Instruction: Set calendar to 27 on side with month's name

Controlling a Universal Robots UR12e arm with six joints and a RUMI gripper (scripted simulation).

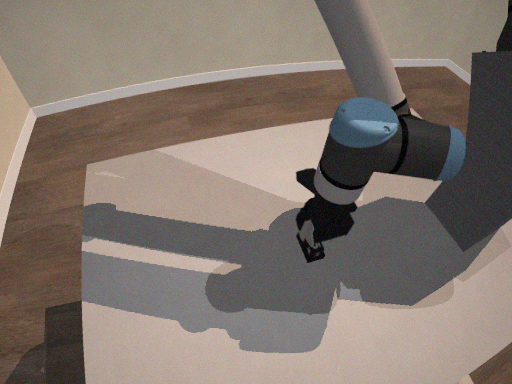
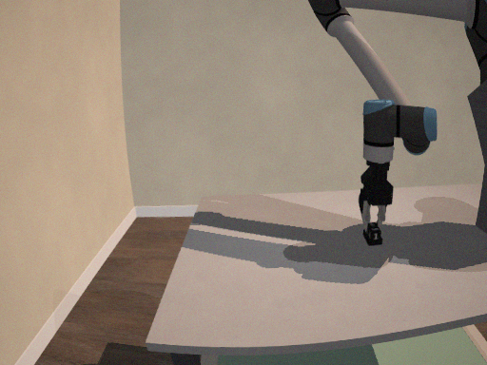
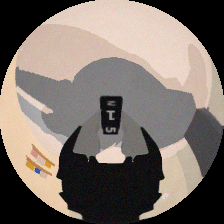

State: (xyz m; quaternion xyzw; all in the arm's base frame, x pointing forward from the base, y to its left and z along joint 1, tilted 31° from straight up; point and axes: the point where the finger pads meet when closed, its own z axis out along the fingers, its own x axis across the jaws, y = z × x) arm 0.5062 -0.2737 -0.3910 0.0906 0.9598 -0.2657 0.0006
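Note:
The small black calendar [image 1: 311, 251] [image 2: 373, 236] [image 3: 111, 105] stands in the arm's shadow on the table [image 1: 200, 350] [image 2: 247, 304]. In the wrist view its top shows a sideways N-like mark at the far end, a white 1 in the middle and a sideways 5 at the near end. A white 1 also faces the exterior view. My gripper [image 1: 310, 239] [image 2: 373, 225] [image 3: 111, 110] points down over the calendar, its fingers against the two long sides near the cube with the 1. It looks shut on that cube. The tray's edges and the month's name cannot be made out.
The arm's dark column [image 1: 480, 150] [image 2: 480, 143] stands at the right. A wall shelf with small coloured things [image 3: 38, 171] shows at the lower left of the wrist view. A dark box-like shape [image 1: 62, 340] is beyond the table's left edge.

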